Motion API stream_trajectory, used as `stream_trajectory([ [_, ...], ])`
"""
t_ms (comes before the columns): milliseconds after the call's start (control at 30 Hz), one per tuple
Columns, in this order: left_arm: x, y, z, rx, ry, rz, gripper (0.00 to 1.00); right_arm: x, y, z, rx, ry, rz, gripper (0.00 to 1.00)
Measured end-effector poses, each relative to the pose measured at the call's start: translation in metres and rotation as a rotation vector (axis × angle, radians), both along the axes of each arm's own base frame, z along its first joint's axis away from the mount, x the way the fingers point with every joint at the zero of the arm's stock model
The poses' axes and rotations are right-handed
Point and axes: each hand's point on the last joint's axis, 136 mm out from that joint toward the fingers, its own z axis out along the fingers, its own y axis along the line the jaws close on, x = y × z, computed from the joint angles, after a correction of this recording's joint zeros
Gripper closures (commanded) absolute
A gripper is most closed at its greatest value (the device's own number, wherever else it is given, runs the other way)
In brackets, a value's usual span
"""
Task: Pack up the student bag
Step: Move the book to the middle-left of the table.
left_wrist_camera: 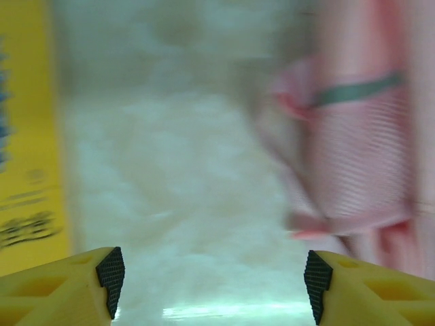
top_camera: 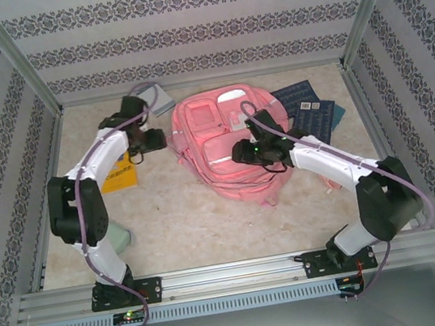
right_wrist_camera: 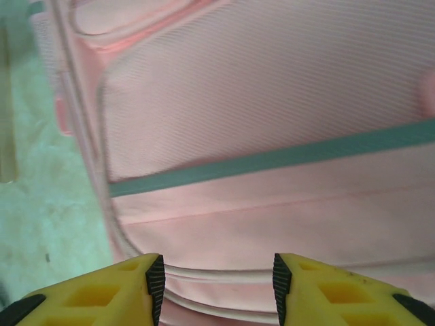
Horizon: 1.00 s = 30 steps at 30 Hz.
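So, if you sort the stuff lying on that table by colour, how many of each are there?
Pink: 1, the student bag
Yellow: 1, the yellow book
Dark blue: 2, the far blue book and the near blue book, both right of the bag
Grey: 1, the flat grey item at the back
Total: 5 that I can clearly tell apart

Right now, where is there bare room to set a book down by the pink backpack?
Widest free patch: the table between the near edge of the large pink fabric backpack and the arm bases. A narrower lane lies between the flat yellow book and the backpack, under the left hand. Crowded: far right, with dark blue books.
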Motion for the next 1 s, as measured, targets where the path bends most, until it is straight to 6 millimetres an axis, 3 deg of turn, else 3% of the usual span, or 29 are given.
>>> stream_trajectory([
  [100,-0.008,0.041,-0.017,-0.001,0.041,0.113,0.45,0.004,0.020,0.003,0.011,-0.016,0.037,0.52],
  [233,-0.020,0.076,-0.044,-0.019,0.111,0.232,0.55,0.007,0.040,0.003,0.016,-0.023,0.072,0.51],
  [400,-0.025,0.091,-0.071,-0.052,0.174,0.305,0.67,0.007,0.060,0.008,0.025,-0.036,0.109,0.51],
  [500,-0.025,0.088,-0.084,-0.078,0.205,0.316,0.70,0.007,0.068,0.012,0.032,-0.046,0.124,0.51],
  [767,-0.026,0.066,-0.085,-0.240,0.141,0.380,0.70,0.010,0.076,0.013,0.035,-0.055,0.138,0.51],
  [867,-0.032,0.042,-0.084,-0.303,0.119,0.383,0.70,0.011,0.080,0.011,0.030,-0.056,0.151,0.51],
  [1000,-0.054,-0.016,-0.083,-0.383,0.118,0.341,0.68,0.013,0.088,0.006,0.028,-0.049,0.168,0.51],
])
